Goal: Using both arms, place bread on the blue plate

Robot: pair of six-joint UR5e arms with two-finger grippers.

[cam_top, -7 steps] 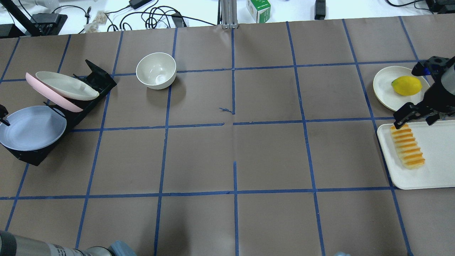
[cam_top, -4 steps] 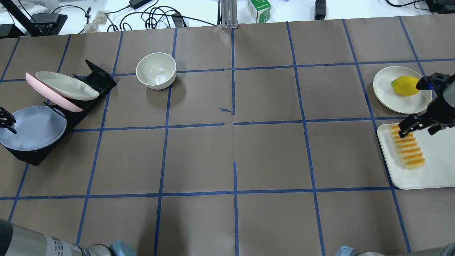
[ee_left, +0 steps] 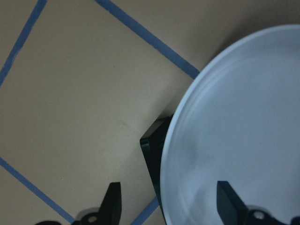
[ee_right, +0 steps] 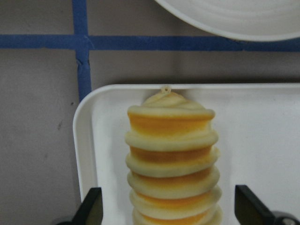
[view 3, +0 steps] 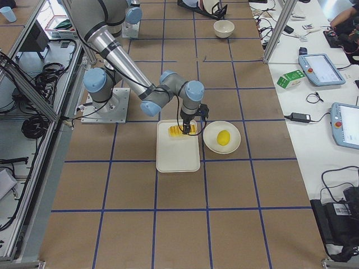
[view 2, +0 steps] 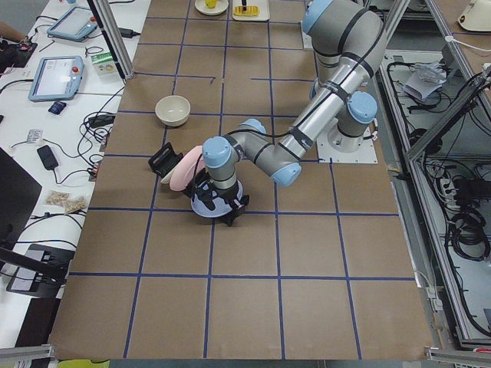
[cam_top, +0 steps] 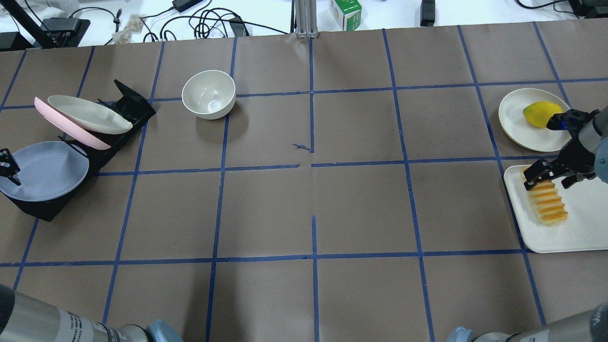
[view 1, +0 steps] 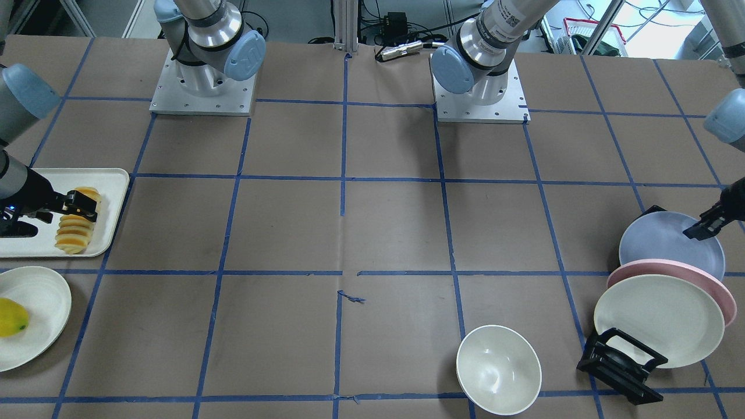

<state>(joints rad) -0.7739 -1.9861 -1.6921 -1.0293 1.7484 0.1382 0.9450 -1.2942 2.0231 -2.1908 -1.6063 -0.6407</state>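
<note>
- The right gripper [ee_right: 171,208] is spread wide. Its black fingers [ee_right: 93,208] stand on either side of the bread [ee_right: 171,164], a ridged orange-yellow loaf of slices with pale cream sides, and a gap shows on both sides.
- The bread lies crosswise on a white rectangular tray [cam_top: 584,228], close to the tray's edge toward the table's middle. The gripper is at the loaf's far end.
- Just beyond the tray, a round cream plate [cam_top: 515,121] carries a yellow lemon-like fruit [cam_top: 539,114].
- The left gripper [ee_left: 169,206] is also apart. One finger is over the blue plate [ee_left: 243,122], a smooth pale lavender-blue round dish, and the other is outside its rim, over the brown paper.
- The blue plate rests tilted at the near end of a black plate rack [cam_top: 133,109]. A pink plate [cam_top: 71,128] and a cream-white plate [cam_top: 88,114] lean in the slots behind it.
- A cream bowl [cam_top: 209,94] stands upright near the rack.
- Bread and blue plate are well apart, at opposite ends of the brown paper-covered table [cam_top: 313,204] with its blue tape grid.
</note>
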